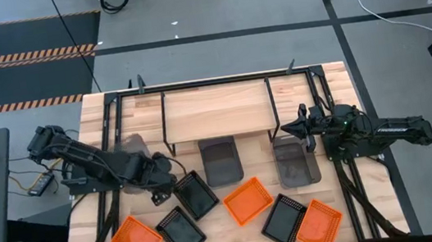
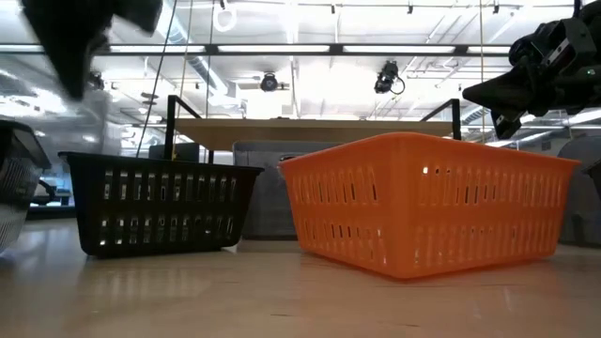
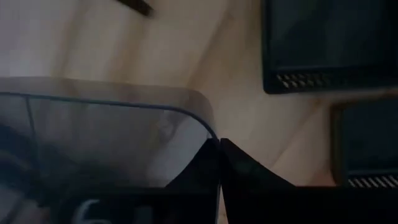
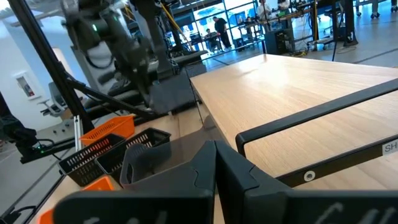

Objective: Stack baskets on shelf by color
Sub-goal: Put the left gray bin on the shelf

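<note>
My left gripper point(image 1: 145, 164) points down at the table's left, in front of the shelf point(image 1: 214, 109), and is shut on a grey basket point(image 3: 106, 130). Two more grey baskets point(image 1: 221, 160) point(image 1: 295, 161) rest on their bottoms on the table by the shelf's front edge. Three black mesh baskets point(image 1: 195, 194) point(image 1: 180, 231) point(image 1: 283, 220) and three orange ones point(image 1: 248, 200) point(image 1: 136, 240) point(image 1: 320, 225) stand along the near side. My right gripper point(image 1: 295, 128) waits shut and level at the shelf's right end. My left gripper pinches the grey basket's wall at its rim point(image 3: 210, 134), close to a rounded corner, between its two fingers point(image 3: 249, 177). The fingers come from above, pointing down. In the right wrist view the basket point(image 4: 171, 93) hangs below the gripper, off the table.
The shelf's black metal legs point(image 1: 166, 131) and frame bars point(image 4: 323, 112) stand around the plank. The tabletop point(image 1: 335, 81) ends close behind the shelf. In the low view a black basket point(image 2: 160, 202) and an orange basket point(image 2: 423, 211) stand close to the table's front.
</note>
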`<action>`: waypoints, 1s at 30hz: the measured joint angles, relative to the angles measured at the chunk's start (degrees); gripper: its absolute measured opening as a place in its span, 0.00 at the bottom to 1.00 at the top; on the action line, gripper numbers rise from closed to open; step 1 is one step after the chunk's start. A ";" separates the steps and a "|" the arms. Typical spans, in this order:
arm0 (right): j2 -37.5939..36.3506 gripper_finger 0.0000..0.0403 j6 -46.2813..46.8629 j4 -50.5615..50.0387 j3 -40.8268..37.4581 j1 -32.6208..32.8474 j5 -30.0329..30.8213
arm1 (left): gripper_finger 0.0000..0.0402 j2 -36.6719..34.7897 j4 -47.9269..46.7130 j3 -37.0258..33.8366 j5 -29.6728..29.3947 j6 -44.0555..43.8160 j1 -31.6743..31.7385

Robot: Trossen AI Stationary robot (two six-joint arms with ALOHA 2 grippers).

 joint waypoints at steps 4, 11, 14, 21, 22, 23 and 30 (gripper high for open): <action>0.00 0.03 0.00 0.02 0.00 0.02 0.00 | 0.01 -0.03 -7.79 9.08 -6.91 2.25 0.10; 0.00 0.03 0.00 0.00 0.02 0.02 0.01 | 0.01 -0.07 -12.46 21.20 -19.11 12.94 1.49; 0.00 0.03 -0.22 0.00 0.00 0.02 0.02 | 0.01 -0.04 -11.91 23.94 -22.97 20.83 2.03; 0.00 0.03 -0.35 0.00 0.02 0.00 0.02 | 0.01 -0.04 3.55 25.30 -29.58 43.93 5.94; 0.00 0.03 -0.37 0.00 0.00 0.00 0.02 | 0.01 -0.04 6.40 25.30 -28.70 46.17 6.66; 0.00 0.03 -0.37 0.00 0.02 0.00 0.02 | 0.01 0.01 8.91 25.30 -27.50 48.07 7.39; 0.00 0.03 -0.42 0.02 0.02 0.00 0.02 | 0.02 2.67 11.65 25.34 -20.83 51.83 12.61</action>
